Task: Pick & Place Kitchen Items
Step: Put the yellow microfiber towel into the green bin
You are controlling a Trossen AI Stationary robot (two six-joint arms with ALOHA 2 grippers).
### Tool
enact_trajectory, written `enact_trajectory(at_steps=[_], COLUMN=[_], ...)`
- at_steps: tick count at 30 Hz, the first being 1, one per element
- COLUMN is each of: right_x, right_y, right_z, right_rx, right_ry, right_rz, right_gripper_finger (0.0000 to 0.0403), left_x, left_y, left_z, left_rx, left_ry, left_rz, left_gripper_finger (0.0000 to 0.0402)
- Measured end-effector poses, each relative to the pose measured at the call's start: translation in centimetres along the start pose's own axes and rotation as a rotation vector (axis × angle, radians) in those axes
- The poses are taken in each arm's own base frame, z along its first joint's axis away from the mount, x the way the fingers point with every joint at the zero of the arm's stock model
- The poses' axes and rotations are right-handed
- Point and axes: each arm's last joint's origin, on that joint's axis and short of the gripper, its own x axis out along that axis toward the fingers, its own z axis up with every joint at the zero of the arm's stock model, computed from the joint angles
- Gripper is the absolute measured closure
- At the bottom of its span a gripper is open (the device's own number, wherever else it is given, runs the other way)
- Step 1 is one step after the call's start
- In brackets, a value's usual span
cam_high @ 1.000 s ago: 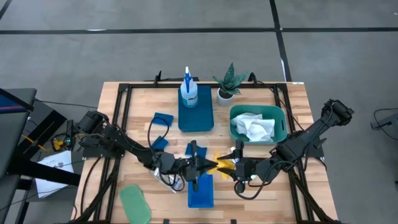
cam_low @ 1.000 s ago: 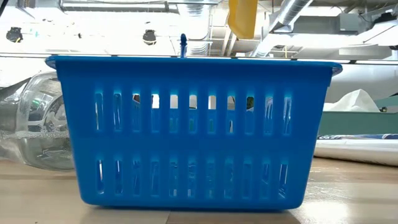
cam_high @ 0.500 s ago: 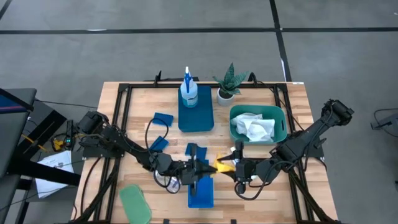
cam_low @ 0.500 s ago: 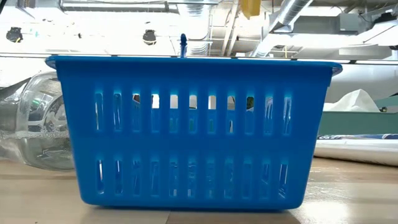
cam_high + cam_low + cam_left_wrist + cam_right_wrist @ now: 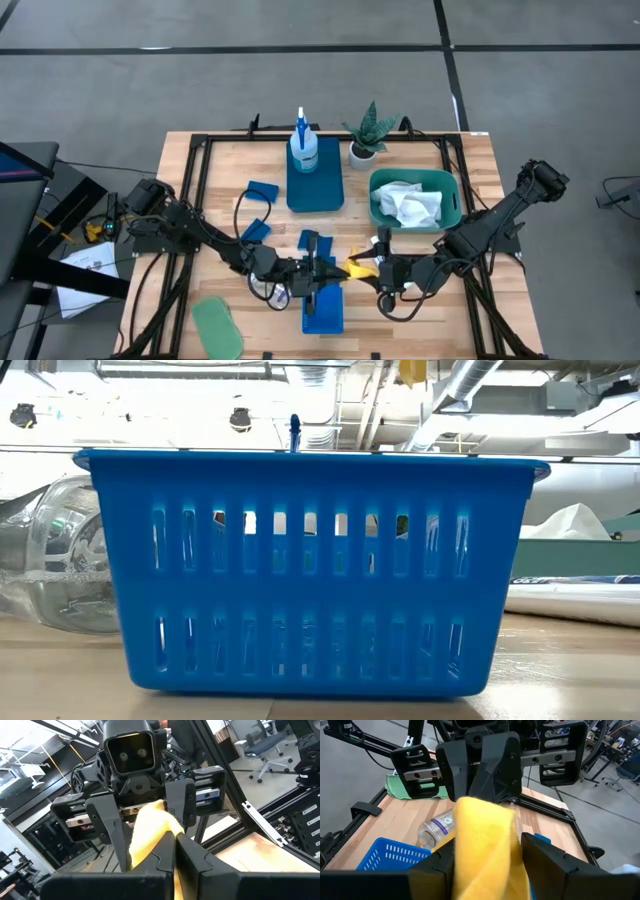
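You are looking at a wooden worktop (image 5: pixel 190 170) carrying the whole set, with both arms reaching in toward its near centre.

The teal tub (image 5: pixel 452 205) is sitting on the right side and is holding a white cloth (image 5: pixel 410 205). A blue tray (image 5: pixel 325 190) is lying at the far centre, with the spray bottle (image 5: pixel 302 145) standing upright at its far end. A slotted blue basket (image 5: pixel 310 570) is standing at the near centre and is filling most of the low view. A green cloth (image 5: pixel 217 325) is lying at the near left corner. The potted plant (image 5: pixel 366 135) is standing just beside the far tray, on its right. A clear plastic bottle (image 5: pixel 55 555) is lying on its side just left of the basket. Two blue sponges (image 5: pixel 262 192) are lying left of centre, well apart from the tub.

The left gripper (image 5: pixel 328 268) and the right gripper (image 5: pixel 372 268) are meeting nose to nose above the far end of the basket. Between them, the yellow cloth (image 5: pixel 358 264) is hanging clear of the worktop. The left jaws are closed tight on one end of the yellow cloth, as the left wrist view is showing. The right jaws are standing part-way apart, with the cloth draping between them; you cannot tell whether they are pinching it.
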Motion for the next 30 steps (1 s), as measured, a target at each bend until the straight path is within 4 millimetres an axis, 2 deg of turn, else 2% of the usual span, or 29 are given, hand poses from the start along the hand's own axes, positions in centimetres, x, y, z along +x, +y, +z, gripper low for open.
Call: enact_trajectory(at_steps=[8, 19, 30], right_x=[0.00, -0.02, -0.05], right_y=[0.06, 0.23, 0.27], right_z=[-0.03, -0.05, -0.04], right_rx=[-0.016, -0.057, -0.061], right_ry=[0.000, -0.004, -0.005], right_rz=[0.019, 0.071, 0.070], right_gripper_finger=[0.0277, 0.0393, 0.0396], left_x=[0.00, 0.01, 0.01], left_y=[0.01, -0.03, 0.00], left_z=[-0.02, -0.09, -0.11], left_rx=[0.001, 0.002, -0.012], left_ry=[0.002, 0.009, 0.016], left_rz=[-0.001, -0.005, 0.005], left_gripper_finger=[0.0399, 0.0396, 0.0384])
